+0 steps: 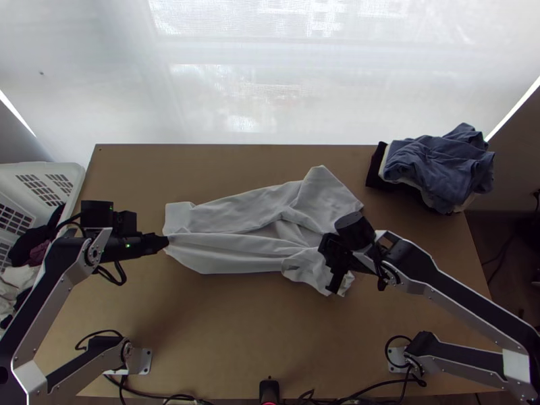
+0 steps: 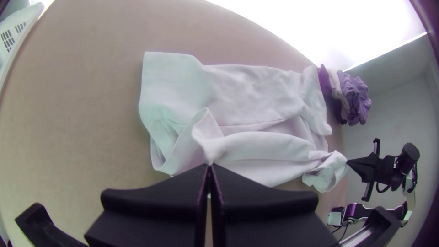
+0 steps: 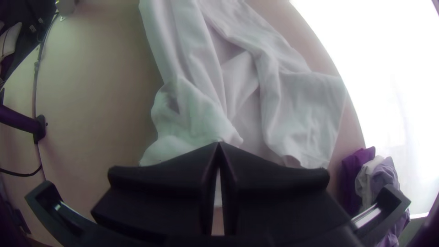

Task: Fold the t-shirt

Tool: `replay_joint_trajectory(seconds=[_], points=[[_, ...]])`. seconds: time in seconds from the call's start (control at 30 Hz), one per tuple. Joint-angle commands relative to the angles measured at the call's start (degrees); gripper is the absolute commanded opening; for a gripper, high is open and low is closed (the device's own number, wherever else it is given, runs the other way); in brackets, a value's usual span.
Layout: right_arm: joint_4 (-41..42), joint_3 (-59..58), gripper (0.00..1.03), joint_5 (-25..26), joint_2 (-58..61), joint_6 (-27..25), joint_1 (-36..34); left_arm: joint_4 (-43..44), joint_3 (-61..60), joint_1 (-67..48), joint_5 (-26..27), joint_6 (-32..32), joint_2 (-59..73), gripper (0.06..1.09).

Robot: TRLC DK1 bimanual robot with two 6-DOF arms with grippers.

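Observation:
In the top view my left gripper [image 1: 165, 241] is at the left end of the white t-shirt [image 1: 236, 253], my right gripper [image 1: 322, 251] over its right end. The shirt lies stretched lengthwise across the table, loosely folded, its right part bunched. The left wrist view has my left gripper [image 2: 209, 167] shut on a gathered edge of the shirt [image 2: 260, 96]. In the right wrist view, my right gripper [image 3: 219, 144] is closed on a pinched bit of the shirt [image 3: 192, 114], near a crumpled corner.
A pile of folded clothes [image 1: 439, 165], blue on top, sits at the table's back right corner. At the left edge stands a white basket [image 1: 67, 177] with dark and light clothes. Bare table [image 1: 236, 337] lies in front of the shirt.

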Motion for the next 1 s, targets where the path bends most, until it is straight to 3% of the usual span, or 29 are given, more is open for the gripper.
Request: replay_joint_trajectory(seconds=[0.0,0.47,0.97], points=[[-3.3,3.4,0.03,0.0,-2.5,-0.1,-1.3,-0.9,1.1,0.1,0.0,0.2,-0.5,0.09],[-7.5,4.9,0.03,0.1,-9.0,-0.5,2.7,-3.4,0.7,0.4,0.0,0.7,-4.6,0.09],[-12.2,8.6,0.03,3.9,-19.5,-1.3,2.4,-12.1,-3.3,3.6,-2.5,10.8,-15.1,0.09]])
